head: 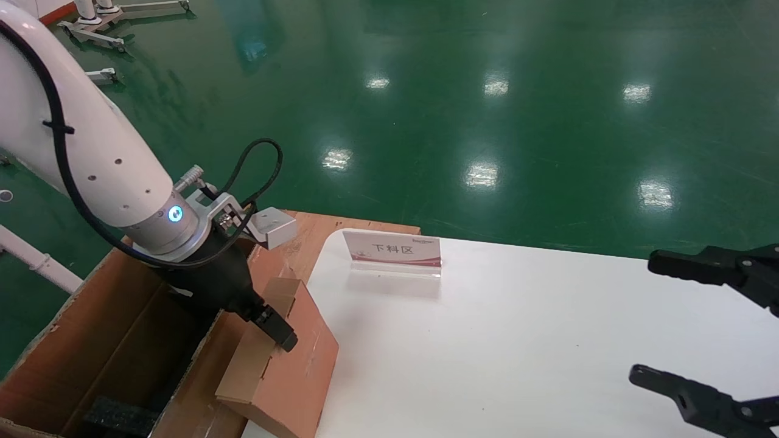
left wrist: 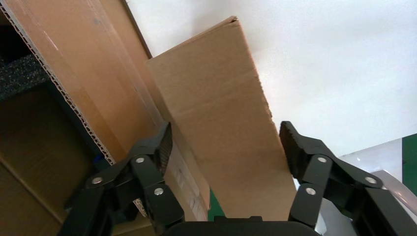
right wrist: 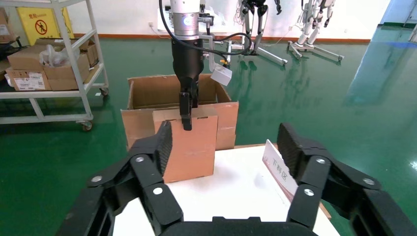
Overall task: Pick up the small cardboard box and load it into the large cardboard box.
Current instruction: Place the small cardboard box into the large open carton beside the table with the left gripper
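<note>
The small cardboard box (head: pixel 304 365) stands on its edge at the white table's left border, against the flap of the large cardboard box (head: pixel 103 340). My left gripper (head: pixel 263 345) reaches down over the small box's top. In the left wrist view its fingers (left wrist: pixel 295 147) are spread wide on either side of the small box (left wrist: pixel 221 123), which nearly fills the gap. The left gripper (left wrist: pixel 224 135) is open, and whether the pads touch the carton cannot be told. My right gripper (head: pixel 642 316) hovers open and empty over the table's right side.
A white-and-pink sign card (head: pixel 392 249) stands at the far edge of the white table (head: pixel 517 340). Black foam (head: pixel 115 417) lies inside the large box. In the right wrist view a shelving cart (right wrist: pixel 49 64) with cartons stands beyond the large box (right wrist: pixel 147 91).
</note>
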